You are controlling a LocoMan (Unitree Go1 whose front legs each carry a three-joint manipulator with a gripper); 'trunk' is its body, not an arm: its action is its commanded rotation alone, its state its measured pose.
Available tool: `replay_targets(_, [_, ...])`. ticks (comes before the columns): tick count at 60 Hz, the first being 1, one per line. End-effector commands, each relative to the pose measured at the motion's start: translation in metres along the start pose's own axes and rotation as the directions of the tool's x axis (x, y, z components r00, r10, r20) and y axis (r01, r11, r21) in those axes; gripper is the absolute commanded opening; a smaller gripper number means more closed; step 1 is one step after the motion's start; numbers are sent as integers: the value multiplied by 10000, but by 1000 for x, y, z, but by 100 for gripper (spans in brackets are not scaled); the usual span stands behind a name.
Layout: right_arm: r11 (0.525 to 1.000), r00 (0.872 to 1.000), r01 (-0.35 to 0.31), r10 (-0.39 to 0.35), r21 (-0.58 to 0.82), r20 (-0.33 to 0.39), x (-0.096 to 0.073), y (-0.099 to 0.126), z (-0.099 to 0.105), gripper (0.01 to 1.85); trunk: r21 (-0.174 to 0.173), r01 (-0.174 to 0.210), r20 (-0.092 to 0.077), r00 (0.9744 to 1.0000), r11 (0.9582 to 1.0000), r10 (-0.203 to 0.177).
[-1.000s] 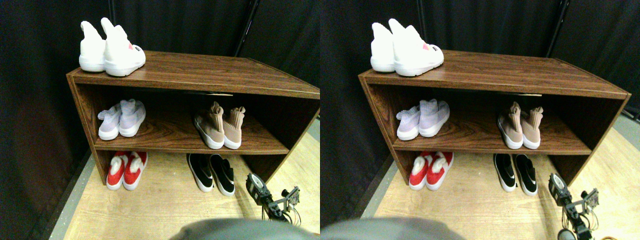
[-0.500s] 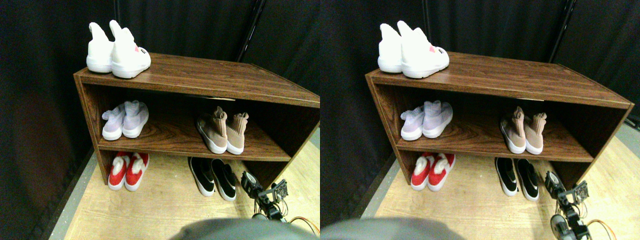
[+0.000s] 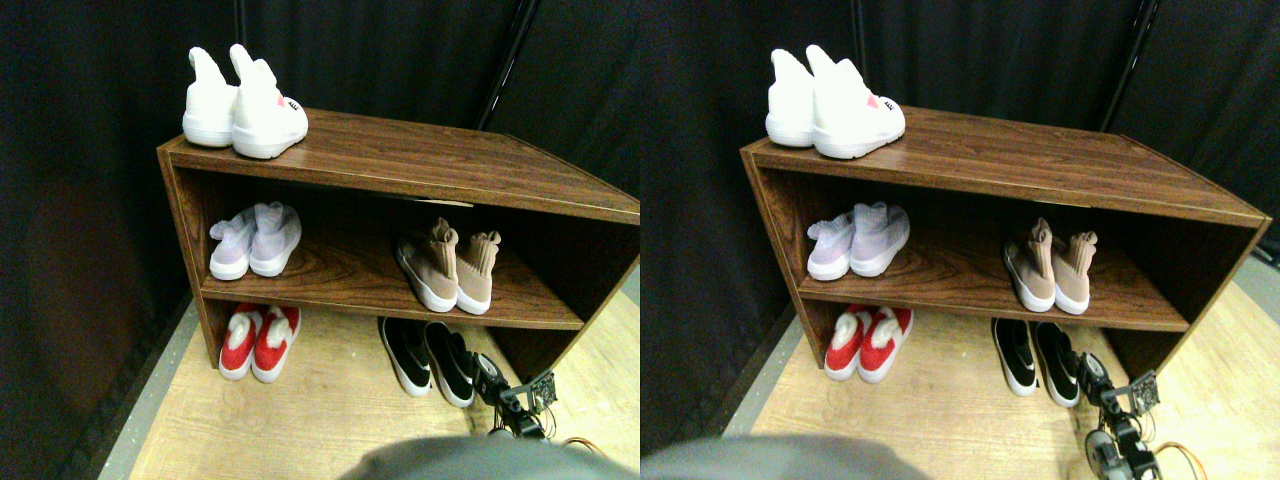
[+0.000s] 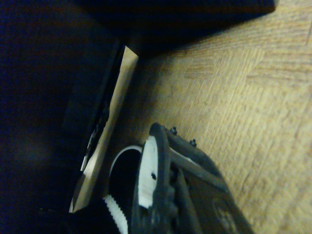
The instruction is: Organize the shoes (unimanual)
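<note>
Several pairs of shoes sit in and on a brown wooden shelf unit (image 3: 400, 160). A tan knit high pair (image 3: 447, 266) stands on the middle shelf at the right. A black low slip-on pair (image 3: 428, 356) with white soles lies on the floor under it. My right gripper (image 3: 486, 368) is low at the floor, just right of the heel of the right black slip-on. In the wrist view the dark jaw frame (image 4: 163, 185) lies over the wood floor, with a white-edged dark shape (image 4: 123, 163) close beside it.
A white high pair (image 3: 245, 105) stands on the unit's top left. A lilac pair (image 3: 255, 240) is on the middle shelf at the left, and a red pair (image 3: 258, 341) on the floor below it. Black curtains hang behind. The unit's right side panel (image 3: 545, 345) stands near my arm.
The camera has shifted, so the whole scene sits slightly right and lower. My right gripper has moved left, closer to the black slip-ons. The shoes have not moved.
</note>
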Motion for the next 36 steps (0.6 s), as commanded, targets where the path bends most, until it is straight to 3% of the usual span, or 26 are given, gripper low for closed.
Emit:
replay_targets(1, [9996,9996,-267,267,78,73,0,5,-5,6,-89,-173,-222,9996,9998,171])
replay_targets(23, [9984,9942,-420,455,382,-979,2,1,-21,6,-162,-243,-266,9994,9996,238])
replay_targets(36, [9982,9938,-447,485,396,-1004,4,1,-29,6,-219,-278,-267,9993,9994,272])
